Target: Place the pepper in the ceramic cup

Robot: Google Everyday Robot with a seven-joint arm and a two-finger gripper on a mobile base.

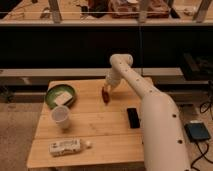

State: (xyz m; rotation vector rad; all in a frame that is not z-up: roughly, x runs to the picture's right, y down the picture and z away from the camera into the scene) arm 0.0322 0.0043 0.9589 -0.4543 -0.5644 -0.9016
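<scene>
Jaws grip pepper over table, well apart from ceramic cup.

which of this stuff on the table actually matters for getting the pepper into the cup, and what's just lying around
For the job:
- pepper, toward the back
- white ceramic cup, front left, upright
- end effector, right at the pepper's top

Just lying about:
- green dish
- labelled bottle, on its side
- black phone

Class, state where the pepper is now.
In the camera view, the pepper is at the tip of the gripper, over the far middle of the table, right of the green dish and beyond the ceramic cup.
</scene>
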